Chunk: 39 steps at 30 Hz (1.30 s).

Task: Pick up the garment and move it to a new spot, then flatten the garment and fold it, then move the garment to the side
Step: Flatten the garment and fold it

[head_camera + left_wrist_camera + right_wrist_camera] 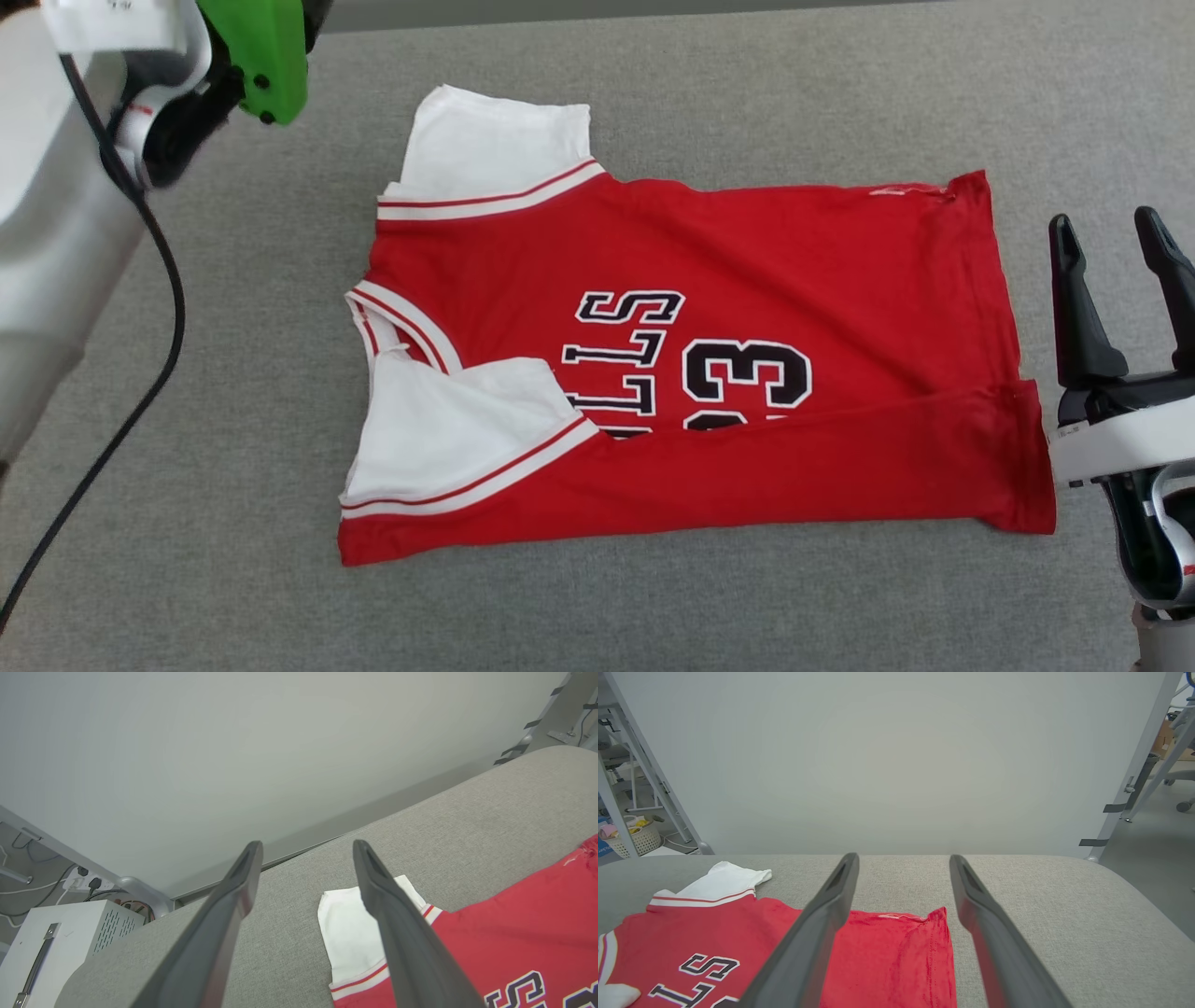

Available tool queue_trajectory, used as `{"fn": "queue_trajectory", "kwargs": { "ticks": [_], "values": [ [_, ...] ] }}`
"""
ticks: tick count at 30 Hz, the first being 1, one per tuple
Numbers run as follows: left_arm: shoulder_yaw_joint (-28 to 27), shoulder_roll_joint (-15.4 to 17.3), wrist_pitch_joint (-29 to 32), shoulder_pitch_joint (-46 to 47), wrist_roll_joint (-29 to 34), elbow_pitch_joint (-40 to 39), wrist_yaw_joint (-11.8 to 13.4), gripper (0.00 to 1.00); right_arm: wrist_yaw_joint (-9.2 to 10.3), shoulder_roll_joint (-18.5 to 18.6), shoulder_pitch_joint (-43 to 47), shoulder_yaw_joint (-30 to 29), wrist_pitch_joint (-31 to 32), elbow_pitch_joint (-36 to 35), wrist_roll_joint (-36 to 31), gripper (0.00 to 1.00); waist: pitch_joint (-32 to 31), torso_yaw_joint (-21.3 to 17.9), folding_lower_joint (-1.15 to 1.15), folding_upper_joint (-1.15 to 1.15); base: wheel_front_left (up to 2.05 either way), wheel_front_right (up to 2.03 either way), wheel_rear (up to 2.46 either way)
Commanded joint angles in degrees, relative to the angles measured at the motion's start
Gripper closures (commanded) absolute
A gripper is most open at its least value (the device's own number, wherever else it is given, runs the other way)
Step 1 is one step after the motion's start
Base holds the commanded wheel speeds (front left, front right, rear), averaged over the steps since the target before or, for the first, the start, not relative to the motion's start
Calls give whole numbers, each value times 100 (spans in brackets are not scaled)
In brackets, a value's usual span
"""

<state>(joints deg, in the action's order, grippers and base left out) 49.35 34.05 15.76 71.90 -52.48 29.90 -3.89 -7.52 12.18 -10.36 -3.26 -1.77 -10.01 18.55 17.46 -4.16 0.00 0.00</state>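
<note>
Grey cloth-covered table [840, 84] before a plain pale wall [896, 765]. Far left: the left gripper [307, 844] hangs above the table, fingers spread with nothing between them. The garment's white far sleeve [495, 140] lies on the cloth to its right.

Centre: the garment [747, 252], a red jersey, lies flat with its long axis running left to right, collar at the left end and hem at the right. Its near long edge lies turned over onto the chest as a red band [840, 476] that covers the lower part of the lettering. The near sleeve [448, 429] rests on top.

Right: the right gripper [1104, 220] stands just beside the hem without touching it, fingers likewise spread and empty.

By this layout, one lengthwise fold appears to be in place and the far long edge is not yet folded. The right arm is the nearer, with the garment directly to its left.
</note>
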Motion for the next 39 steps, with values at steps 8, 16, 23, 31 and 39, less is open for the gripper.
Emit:
{"fn": "queue_trajectory", "kwargs": {
  "ticks": [8, 16, 23, 31, 39],
  "values": [
    [303, -388, 2015, 1393, -391, 829, -288, 0, 3, -97, -434, 144, -15, -572, -50, 0, 1372, -650, 0, 0, 0, 0, 0],
    [695, -411, 3263, 1871, -495, 1345, -341, 0, 3, -100, -781, 319, -54, -621, 1, 0, 1891, -847, 0, 0, 0, 0, 0],
    [1051, -283, 3358, 1723, -361, 1664, -355, 0, 3, -52, -938, 387, -144, -493, 33, 0, 2073, -938, 0, 0, 0, 0, 0],
    [1386, -208, 3439, 1435, -497, 1651, -358, 100, 3, 24, -997, 318, -193, -410, 113, 0, 1987, -860, 0, 0, 0, 0, 0],
    [1399, -257, 2639, 1332, -655, 1356, -358, 100, 3, 427, -1479, 75, -113, -319, 41, 0, 1484, -541, 0, 0, 0, 0, 0]
  ]
}}
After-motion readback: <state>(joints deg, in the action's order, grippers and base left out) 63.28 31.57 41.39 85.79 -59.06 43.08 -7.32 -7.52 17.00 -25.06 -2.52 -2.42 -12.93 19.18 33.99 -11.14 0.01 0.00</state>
